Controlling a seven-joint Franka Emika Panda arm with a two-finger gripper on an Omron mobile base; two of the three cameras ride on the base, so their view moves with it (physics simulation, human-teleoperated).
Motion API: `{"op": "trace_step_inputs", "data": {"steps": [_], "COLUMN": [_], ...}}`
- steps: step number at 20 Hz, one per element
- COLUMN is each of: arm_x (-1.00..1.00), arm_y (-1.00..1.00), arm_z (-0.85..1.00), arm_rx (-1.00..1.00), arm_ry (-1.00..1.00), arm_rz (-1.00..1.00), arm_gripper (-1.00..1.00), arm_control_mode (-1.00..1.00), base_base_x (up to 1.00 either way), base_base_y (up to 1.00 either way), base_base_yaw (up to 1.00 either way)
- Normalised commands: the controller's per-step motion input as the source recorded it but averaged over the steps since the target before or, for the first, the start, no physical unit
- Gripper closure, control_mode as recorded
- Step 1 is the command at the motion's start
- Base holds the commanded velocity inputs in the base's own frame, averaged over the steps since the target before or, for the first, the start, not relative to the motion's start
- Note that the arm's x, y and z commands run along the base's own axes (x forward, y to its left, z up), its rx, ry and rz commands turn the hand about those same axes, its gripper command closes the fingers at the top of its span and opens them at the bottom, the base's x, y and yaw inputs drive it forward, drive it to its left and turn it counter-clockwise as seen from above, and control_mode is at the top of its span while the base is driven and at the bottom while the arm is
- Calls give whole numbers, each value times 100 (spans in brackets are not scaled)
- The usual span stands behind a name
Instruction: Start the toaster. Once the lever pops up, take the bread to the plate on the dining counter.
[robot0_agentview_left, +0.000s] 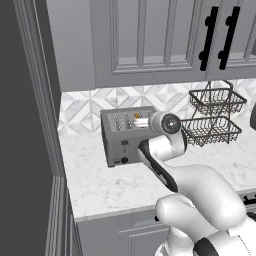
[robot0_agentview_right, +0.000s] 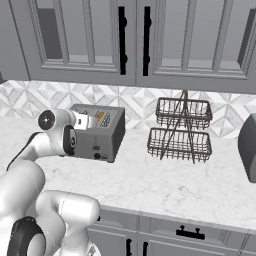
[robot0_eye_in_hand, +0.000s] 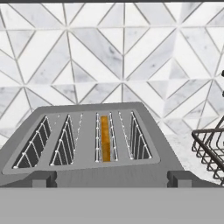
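Gripper poised above toaster, jaws wide, nothing held; bread down in a slot.

The gripper (robot0_agentview_left: 141, 121) hangs over the top of the toaster (robot0_agentview_left: 122, 145), fingers spread fully and empty, pointing down and forward at the slots. The bread (robot0_eye_in_hand: 104, 138) sits directly ahead of and below it, edge-up in the third slot from the hand's left, only its orange-tan crust showing, so it looks loaded for toasting. The levers are on the toaster's front face, below and nearer than the gripper, so starting it likely means dropping down the front. A wire basket rack (robot0_agentview_right: 180, 130) stands off to the gripper's right on the marble counter (robot0_agentview_right: 165, 185), apart from the toaster. Tiled backsplash (robot0_eye_in_hand: 122, 52) lies straight ahead behind the toaster.
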Motion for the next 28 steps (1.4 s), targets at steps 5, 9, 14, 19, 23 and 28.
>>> {"op": "trace_step_inputs", "data": {"steps": [5, 9, 14, 19, 23, 28], "arm_x": [0, 0, 0, 0, 0, 0], "arm_y": [0, 0, 0, 0, 0, 0], "arm_z": [0, 0, 0, 0, 0, 0], "arm_rx": [0, 0, 0, 0, 0, 0], "arm_ry": [0, 0, 0, 0, 0, 0], "arm_rz": [0, 0, 0, 0, 0, 0], "arm_gripper": [-100, -100, -100, -100, -100, -100], "arm_control_mode": [-100, -100, -100, -100, -100, -100], "base_base_x": [0, 0, 0, 0, 0, 0], "base_base_y": [0, 0, 0, 0, 0, 0], "base_base_yaw": [0, 0, 0, 0, 0, 0]}}
